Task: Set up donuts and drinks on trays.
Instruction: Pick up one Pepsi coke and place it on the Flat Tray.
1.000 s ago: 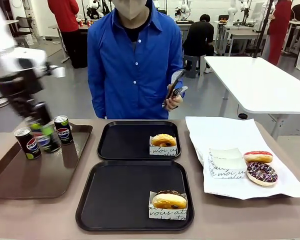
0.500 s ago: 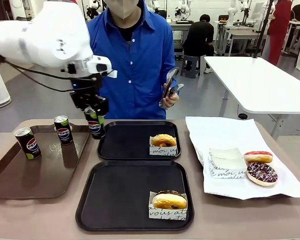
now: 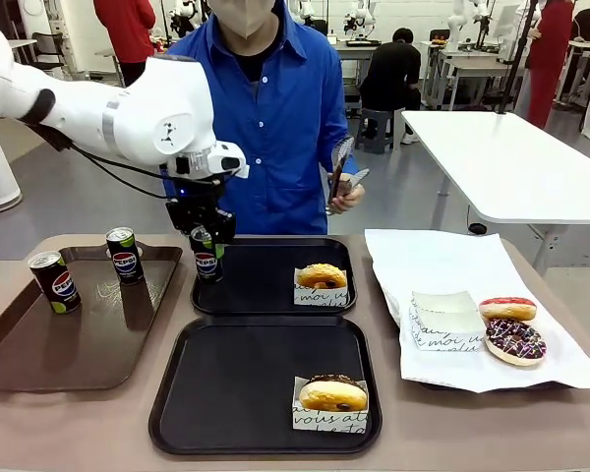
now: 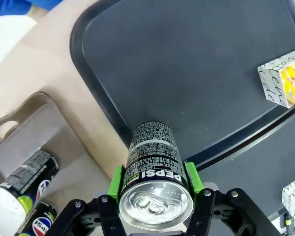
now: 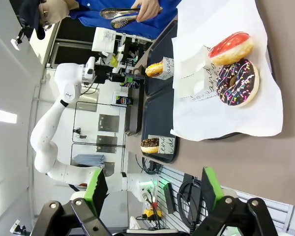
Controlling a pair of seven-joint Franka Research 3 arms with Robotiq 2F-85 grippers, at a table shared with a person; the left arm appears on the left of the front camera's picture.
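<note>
My left gripper (image 3: pixel 207 248) is shut on a black Pepsi can (image 3: pixel 207 264), held upright over the left edge of the far black tray (image 3: pixel 261 285). In the left wrist view the green pads (image 4: pixel 117 181) clamp that can (image 4: pixel 155 162) just below its silver top. A sleeved donut (image 3: pixel 322 278) lies on the far tray's right side. Another sleeved donut (image 3: pixel 331 395) lies on the near black tray (image 3: pixel 236 383). Two more cans (image 3: pixel 126 255) (image 3: pixel 55 281) stand on the brown tray (image 3: pixel 88 344). My right gripper (image 5: pixel 154 191) is open, well away from the table.
At the right, a white paper sheet (image 3: pixel 442 261) holds a red-topped donut (image 3: pixel 507 309), a chocolate sprinkled donut (image 3: pixel 514 339) and an empty paper sleeve (image 3: pixel 444 320). A person in a blue shirt stands at the far side holding tongs (image 3: pixel 340 172).
My left arm lifted one can off the brown tray and carried it right to the far black tray's left edge. The donuts and other cans stayed put.
</note>
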